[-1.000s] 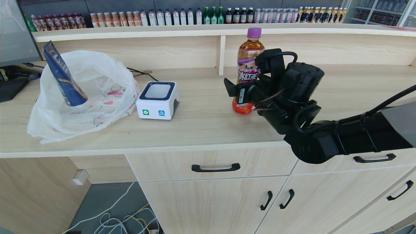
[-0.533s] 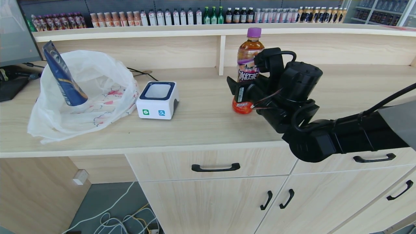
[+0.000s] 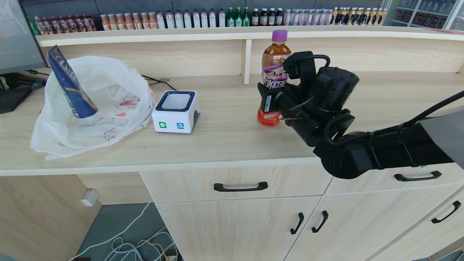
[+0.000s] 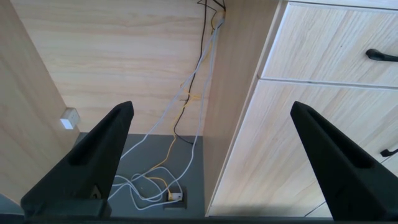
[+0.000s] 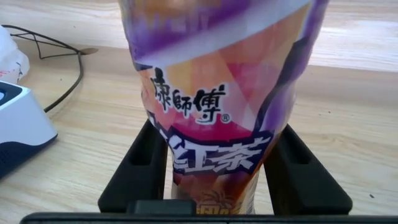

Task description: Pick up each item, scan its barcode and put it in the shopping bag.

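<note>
A tea bottle with a purple cap and orange base stands right of the middle of the wooden counter, leaning slightly. My right gripper is shut on its lower half. In the right wrist view the bottle sits between the two black fingers, which press its sides. A white plastic shopping bag lies open at the counter's left with a blue pouch standing in it. The white barcode scanner sits between bag and bottle. My left gripper hangs open below counter height, beside the cabinet.
A raised back ledge runs behind the counter, with a wooden divider just left of the bottle. Black cables lie behind the scanner. Drawers with black handles front the cabinet. Loose wires lie on the floor.
The right gripper's fingers have closed onto the bottle. The bottle has shifted a little left and up and now leans slightly.
</note>
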`<state>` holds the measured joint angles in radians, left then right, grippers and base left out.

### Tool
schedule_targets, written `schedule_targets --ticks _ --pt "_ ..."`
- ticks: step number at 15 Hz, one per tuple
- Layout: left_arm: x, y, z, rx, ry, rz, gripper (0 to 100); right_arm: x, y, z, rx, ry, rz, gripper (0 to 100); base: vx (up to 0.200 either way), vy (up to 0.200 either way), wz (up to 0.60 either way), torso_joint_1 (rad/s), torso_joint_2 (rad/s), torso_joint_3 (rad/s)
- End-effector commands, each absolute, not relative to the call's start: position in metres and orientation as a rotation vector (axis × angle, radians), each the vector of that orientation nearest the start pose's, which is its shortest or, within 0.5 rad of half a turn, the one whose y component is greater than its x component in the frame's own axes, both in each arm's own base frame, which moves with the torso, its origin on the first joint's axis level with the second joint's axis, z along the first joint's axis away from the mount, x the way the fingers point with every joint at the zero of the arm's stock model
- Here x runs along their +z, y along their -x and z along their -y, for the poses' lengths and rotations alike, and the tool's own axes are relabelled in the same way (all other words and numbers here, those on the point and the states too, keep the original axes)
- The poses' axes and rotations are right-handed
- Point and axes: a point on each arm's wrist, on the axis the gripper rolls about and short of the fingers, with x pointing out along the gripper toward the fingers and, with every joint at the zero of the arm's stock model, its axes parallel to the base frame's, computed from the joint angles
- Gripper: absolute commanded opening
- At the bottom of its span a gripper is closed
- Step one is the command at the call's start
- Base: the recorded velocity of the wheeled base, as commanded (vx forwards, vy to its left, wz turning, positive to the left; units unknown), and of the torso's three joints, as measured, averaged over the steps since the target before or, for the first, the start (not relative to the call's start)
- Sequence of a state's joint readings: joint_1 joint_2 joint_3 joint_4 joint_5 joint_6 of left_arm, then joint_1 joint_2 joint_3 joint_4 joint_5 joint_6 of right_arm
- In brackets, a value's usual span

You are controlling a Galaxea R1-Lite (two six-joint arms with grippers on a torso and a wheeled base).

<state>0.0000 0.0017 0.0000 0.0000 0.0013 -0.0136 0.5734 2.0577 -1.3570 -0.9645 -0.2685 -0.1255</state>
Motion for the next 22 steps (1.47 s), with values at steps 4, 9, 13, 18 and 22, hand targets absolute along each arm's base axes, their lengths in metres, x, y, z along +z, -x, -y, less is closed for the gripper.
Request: schedule_targets --ticks 4,9,13,18,22 --pt "0.076 0.023 0.0 0.002 0.014 -0.002 100 0.246 -0.348 -0.225 0.3 -0.007 0.302 0 0.0 0.0 0.0 0.0 0.0 0.0" --pt "0.076 0.023 0.0 0.002 0.014 -0.002 100 0.278 -0.305 -0.213 0.334 -0.038 0.356 0 0.0 0.0 0.0 0.0 0.0 0.0" --pt "0.076 0.023 0.0 0.003 0.014 -0.002 100 0.303 -0.263 -0.184 0.354 -0.059 0.404 0 0.0 0.0 0.0 0.0 0.0 0.0" --pt "0.076 0.023 0.0 0.002 0.014 -0.003 100 0.301 -0.209 -0.156 0.391 -0.057 0.39 0 0.0 0.0 0.0 0.0 0.0 0.0" --pt "0.076 0.023 0.0 0.002 0.014 -0.002 100 0.282 -0.173 -0.129 0.405 -0.042 0.35 0 0.0 0.0 0.0 0.0 0.0 0.0"
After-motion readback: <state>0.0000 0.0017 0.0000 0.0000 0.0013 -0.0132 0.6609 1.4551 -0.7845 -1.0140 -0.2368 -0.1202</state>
